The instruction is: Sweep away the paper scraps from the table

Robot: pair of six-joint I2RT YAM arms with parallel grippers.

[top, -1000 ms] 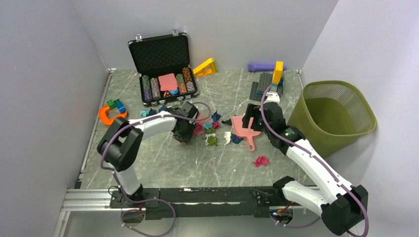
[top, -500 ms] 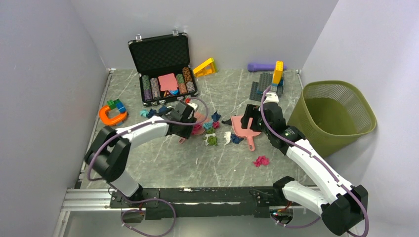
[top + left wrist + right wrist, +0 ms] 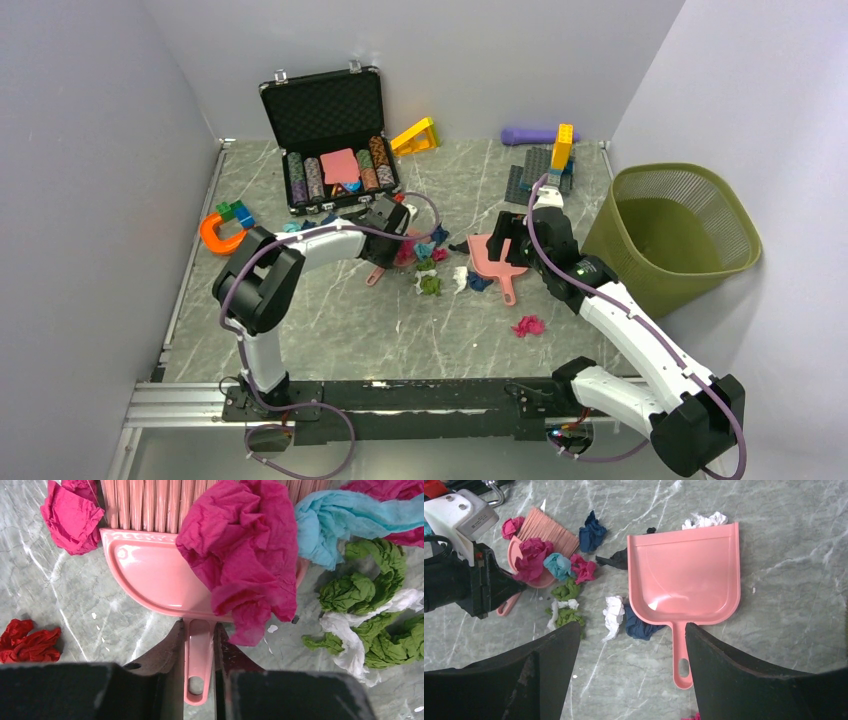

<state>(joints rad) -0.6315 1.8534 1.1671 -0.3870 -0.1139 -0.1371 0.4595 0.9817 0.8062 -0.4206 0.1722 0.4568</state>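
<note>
My left gripper (image 3: 198, 632) is shut on the handle of a pink brush (image 3: 150, 575), which lies low on the table (image 3: 75, 595). A magenta paper wad (image 3: 245, 555) rests on the brush, with teal (image 3: 345, 515), green (image 3: 365, 580), white (image 3: 350, 640) and red (image 3: 27, 640) scraps around it. In the top view the left gripper (image 3: 387, 238) is just left of the scrap pile (image 3: 428, 265). My right gripper (image 3: 631, 630) is open and empty, hovering above a pink dustpan (image 3: 684, 575); its handle lies by the right finger. White (image 3: 613, 615) and navy (image 3: 639, 627) scraps touch the pan's near left edge.
An open black case of poker chips (image 3: 330, 140) stands at the back. A green mesh basket (image 3: 680, 230) is at the right. An orange horseshoe toy (image 3: 222, 235), a yellow brick (image 3: 415, 137), a purple cylinder (image 3: 530, 135) and a brick tower (image 3: 562, 148) lie around. A lone magenta scrap (image 3: 528, 326) lies nearer.
My left gripper has swung back and to the right with the brush, closer to the scrap pile. The right arm and dustpan have not moved.
</note>
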